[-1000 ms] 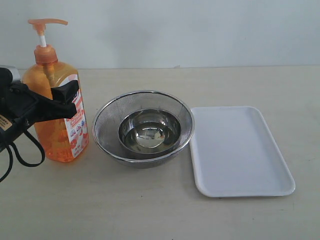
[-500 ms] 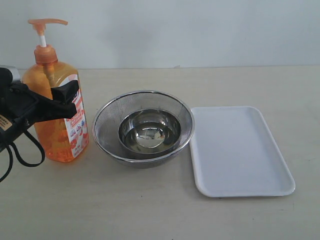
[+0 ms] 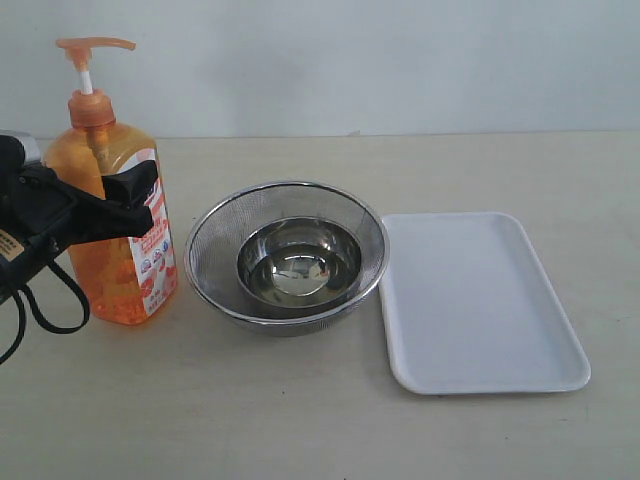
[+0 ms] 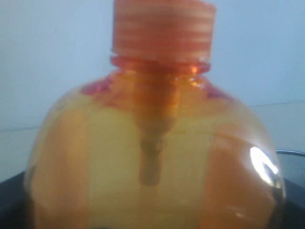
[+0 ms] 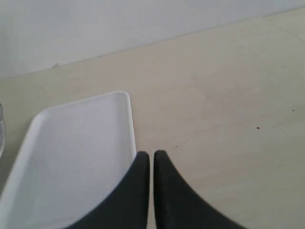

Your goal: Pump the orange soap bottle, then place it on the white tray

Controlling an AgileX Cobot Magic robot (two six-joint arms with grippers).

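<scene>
The orange soap bottle (image 3: 112, 275) stands upright on the table at the left, its orange pump head (image 3: 95, 45) raised on a white stem. My left gripper (image 3: 120, 195) is closed around the bottle's upper body, one black finger (image 3: 132, 190) crossing its front. In the left wrist view the bottle (image 4: 152, 157) fills the picture and the black fingers show, blurred, at the lower corners. The white tray (image 3: 480, 300) lies flat at the right with nothing on it. My right gripper (image 5: 151, 155) is shut and holds nothing, hovering by the tray (image 5: 71, 152) at its long edge; it is outside the exterior view.
A round steel mesh bowl (image 3: 210, 235) with a smaller shiny steel bowl (image 3: 300, 265) inside it sits between the bottle and the tray, close to both. A black cable (image 3: 45, 300) loops down from the left arm. A pale wall stands behind the table.
</scene>
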